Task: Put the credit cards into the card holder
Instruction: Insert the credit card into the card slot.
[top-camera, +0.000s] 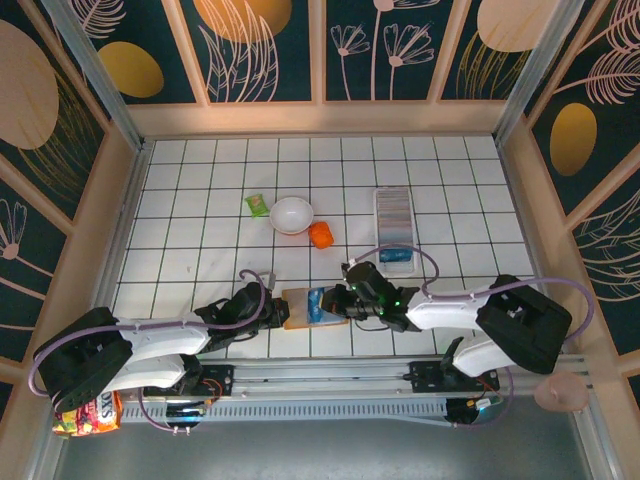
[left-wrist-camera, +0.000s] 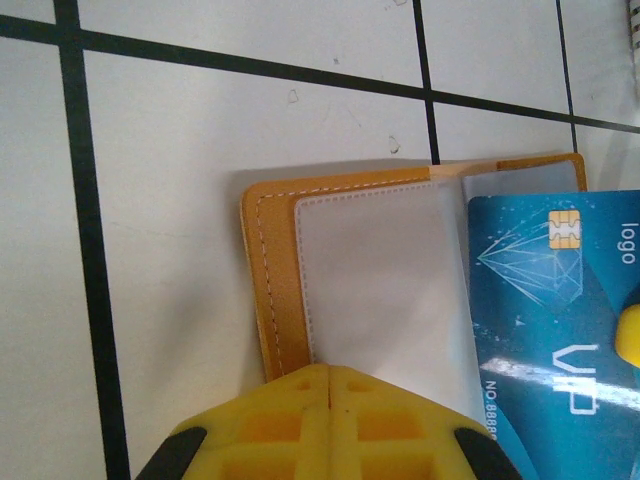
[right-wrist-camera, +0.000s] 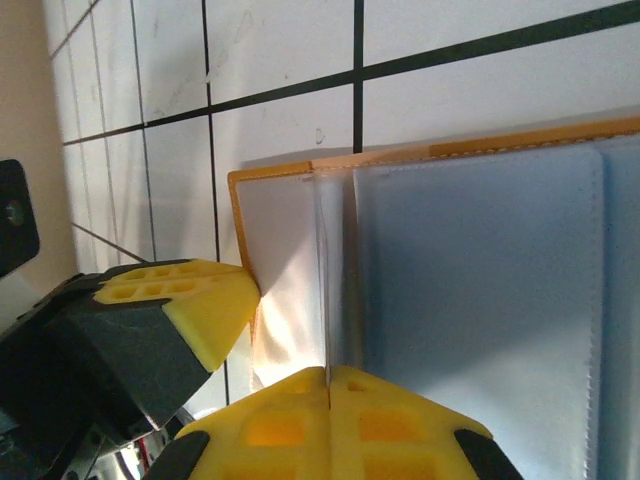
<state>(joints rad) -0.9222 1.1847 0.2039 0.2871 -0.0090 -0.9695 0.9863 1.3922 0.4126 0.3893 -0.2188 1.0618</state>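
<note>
A tan-orange wallet lies open at the near middle of the table. A blue credit card with a gold chip stands partly out of it. My right gripper is shut on this card, which runs edge-on as a thin line up from the closed fingertips. My left gripper is shut with nothing between its fingers, and its tips sit on the wallet's left edge. A second blue credit card lies in the near end of the white slotted card holder at the right.
A white bowl, a green packet and a small orange object sit mid-table behind the wallet. Tan walls enclose the white gridded table. A colourful packet lies by the left arm's base.
</note>
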